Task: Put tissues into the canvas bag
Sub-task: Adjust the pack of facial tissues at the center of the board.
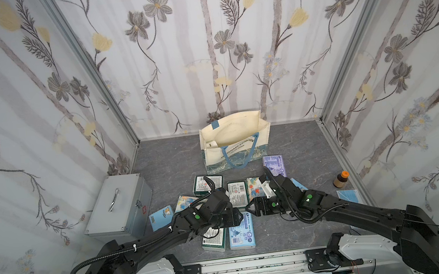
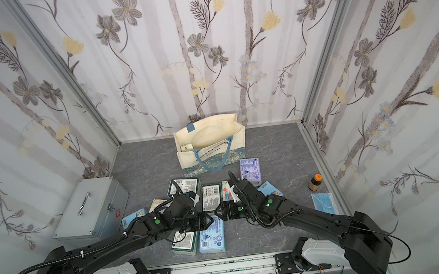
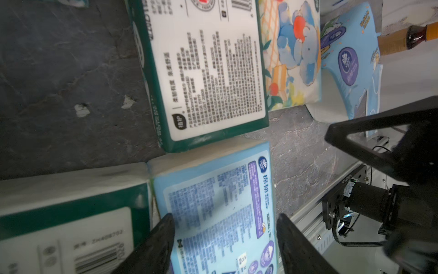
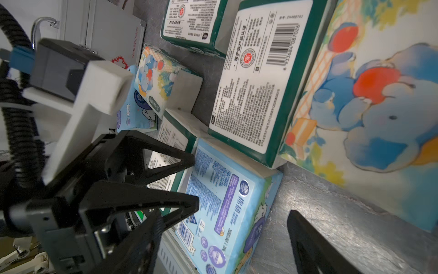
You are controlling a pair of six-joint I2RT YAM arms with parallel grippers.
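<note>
The left arm (image 1: 151, 242) and right arm (image 1: 364, 211) reach in from the near rail (image 1: 254, 264) and bend toward each other low over the grey marbled table (image 1: 309, 226), fingertips almost meeting. The left pincer (image 3: 225, 215) stands open, its fingers spread either side of a light blue pack (image 1: 241, 234) of tissues lying flat below; whether they touch it cannot be told. The right pincer (image 4: 225, 212) gapes wide and holds nothing, poised over that pack's edge and bare table. Just beside the light blue pack lies a dark green pack (image 1: 213, 239), its white label numbered "ZH408702". Farther on, a second dark green pack (image 4: 265, 78) carries the same number and the barcode "6 933684 087026", just beside an elephant pack (image 4: 369, 95) printed with a blue cartoon elephant and a red ball. Beyond them a third dark green pack (image 1: 207, 184) and a lavender pack (image 1: 273, 163) lie near the foot of the canvas bag (image 1: 236, 130), which stands upright and open at the table's far side, a blue handle draped across black lettering ending in "EXHIBITION". A silver case (image 1: 118, 204) marked with a red cross sits to the left, a small brown bottle (image 1: 341, 180) to the right.
</note>
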